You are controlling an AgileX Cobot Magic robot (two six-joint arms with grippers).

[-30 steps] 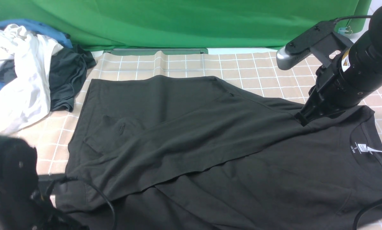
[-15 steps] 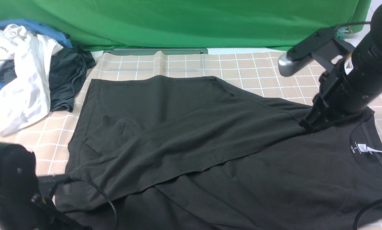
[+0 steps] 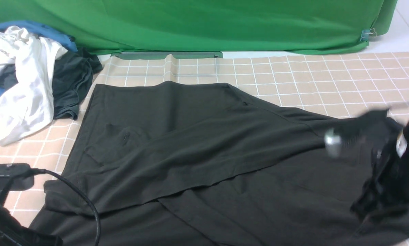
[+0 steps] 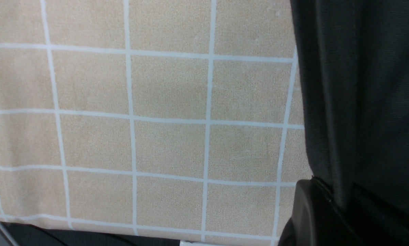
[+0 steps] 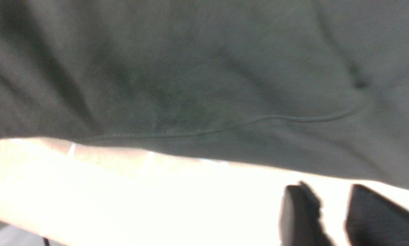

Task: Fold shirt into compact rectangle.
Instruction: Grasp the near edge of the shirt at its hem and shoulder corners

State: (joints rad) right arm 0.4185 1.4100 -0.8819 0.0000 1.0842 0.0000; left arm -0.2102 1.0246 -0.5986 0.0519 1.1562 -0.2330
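The shirt [image 3: 197,147] is charcoal-black and lies spread over the checked table, with one side folded diagonally across its body. My left gripper [image 4: 337,205] is shut on the shirt's edge [image 4: 361,85], and the dark fabric runs down between its jaws. In the front view that gripper is below the frame; only its arm's camera mount [image 3: 6,174] shows. My right arm [image 3: 399,164] is a blur over the shirt's near right part. My right gripper [image 5: 330,194] is open with nothing between its fingers [image 5: 300,212], above the shirt's near right part.
A pile of clothes sits at the far left: a white garment [image 3: 26,78], a dark grey one [image 3: 69,82] and a blue one [image 3: 37,29]. A green backdrop [image 3: 190,24] closes the back. A black cable [image 3: 84,205] loops over the shirt's near left corner.
My right gripper let go of the fold near the collar, opened, and swung toward the near right. My left gripper shut on the shirt's edge and rose a little.
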